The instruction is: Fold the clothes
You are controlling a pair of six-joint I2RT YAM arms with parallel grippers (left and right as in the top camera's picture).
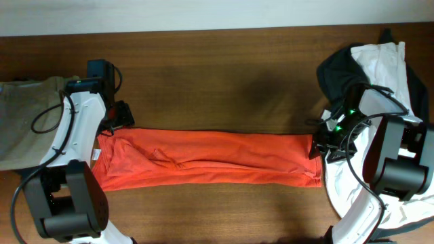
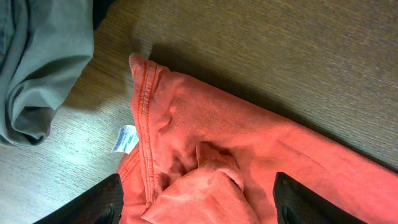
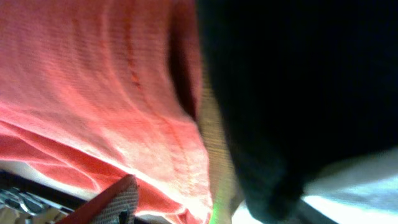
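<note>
The red-orange T-shirt (image 1: 210, 159) lies folded into a long strip across the middle of the table. My left gripper (image 1: 116, 124) is at its left end. In the left wrist view it is open (image 2: 198, 200), its fingers straddling bunched fabric beside the collar seam (image 2: 146, 106) and a white tag (image 2: 126, 138). My right gripper (image 1: 317, 145) is at the strip's right end. In the right wrist view its fingers (image 3: 211, 202) are spread over the shirt's edge (image 3: 93, 81), next to black cloth (image 3: 298, 81). The black shirt (image 1: 339, 68) and white shirt (image 1: 386, 57) lie piled at the back right.
An olive-grey garment (image 1: 24, 115) lies at the left table edge, also seen in the left wrist view (image 2: 43, 62). White cloth (image 1: 339, 186) spreads under the right arm by the shirt's right end. Bare wood (image 1: 217, 81) lies behind the shirt.
</note>
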